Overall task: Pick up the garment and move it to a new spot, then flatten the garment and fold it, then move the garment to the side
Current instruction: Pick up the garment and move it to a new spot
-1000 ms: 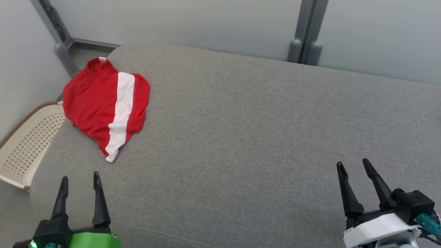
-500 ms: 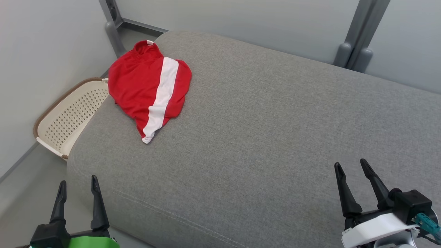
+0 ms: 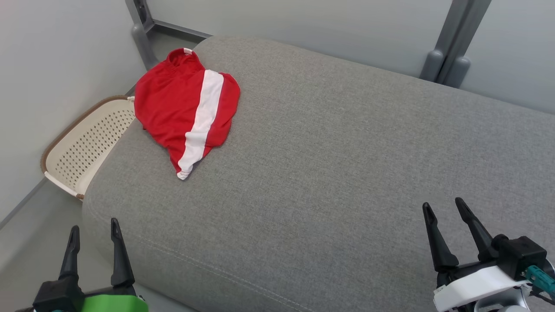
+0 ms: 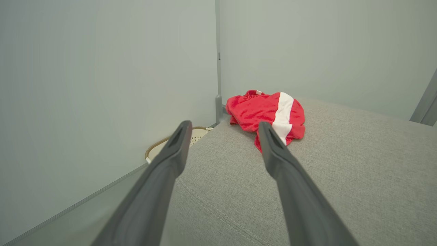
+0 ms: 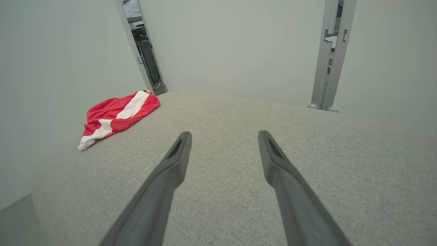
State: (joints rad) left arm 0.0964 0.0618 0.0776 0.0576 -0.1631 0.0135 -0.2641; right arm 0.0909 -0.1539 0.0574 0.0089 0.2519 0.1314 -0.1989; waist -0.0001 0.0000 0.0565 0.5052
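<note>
— Since the garment (image 3: 186, 112) lies bunched in the upper left of the head view, at the far corner of the grey cushion (image 3: 338, 173), I judge that the step in hand is the first pick-up. Which arm should take it?

— The left gripper (image 3: 94, 224), I would say. It is at the lower left of the frame, with its two fingers apart and nothing between them. In its wrist view the garment is ahead, just past the tip of one finger. The right gripper (image 3: 442, 203), at the lower right, is also spread and empty, but well apart from the cloth.

— Where should it pinch?

— On a raised fold near the white stripe, not on the thin tail that points down the frame. A single layer may slip out.

— Is there any danger?

— The perforated basket (image 3: 82, 147) stands just beside the cushion edge, near the garment's left side. It is better to lift upward first and then carry toward the middle of the frame, so the cloth does not slide off.
</note>
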